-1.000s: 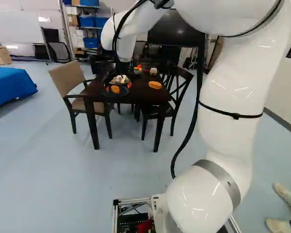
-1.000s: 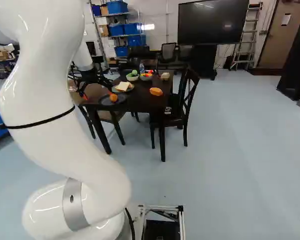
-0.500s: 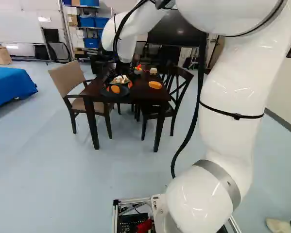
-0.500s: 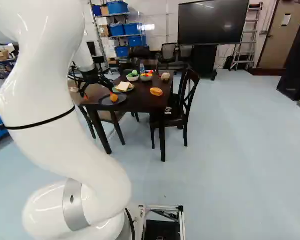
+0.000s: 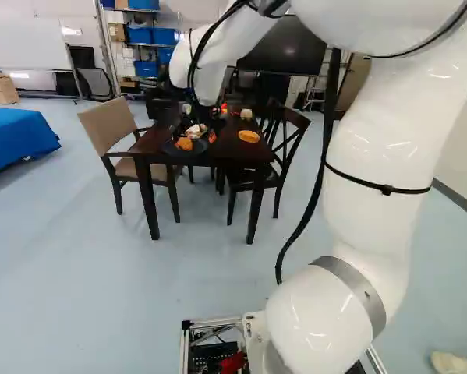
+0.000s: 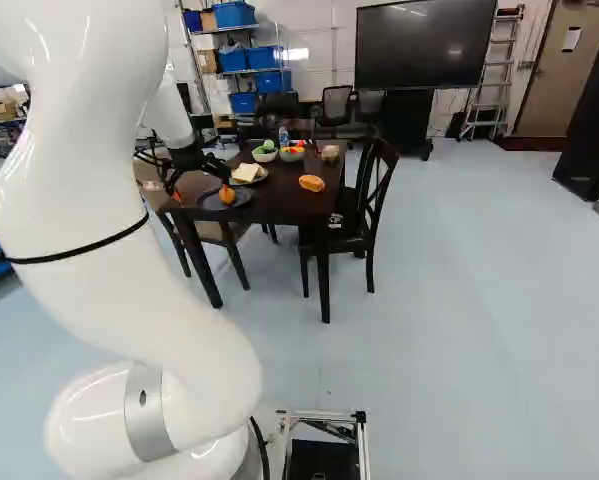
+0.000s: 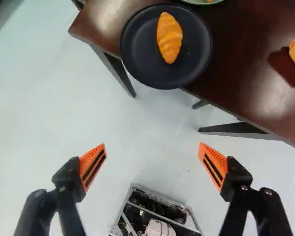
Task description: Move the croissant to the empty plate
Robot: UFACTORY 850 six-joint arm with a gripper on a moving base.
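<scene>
We judge the placing as done: the croissant (image 7: 169, 38) lies on the dark plate (image 7: 140, 61), and we see no other bare plate it could be meant for, so the step in hand looks like getting the gripper (image 7: 152, 160) away cleanly. We should keep the fingers (image 7: 92, 166) spread as they are, with nothing between them, and lift before any sideways swing, so that neither orange pad catches the plate's rim near the table (image 7: 226, 73) corner. We ought to steer wide of the sandwich (image 6: 247, 172) just behind, since a low sweep could knock it. Should the croissant need straightening, we would centre over it first and pinch lightly across its narrow width, as it looks light and might roll. It sits ahead of the fingertips, beyond them and apart from both, slightly off their midline, its long side running roughly away from us.
</scene>
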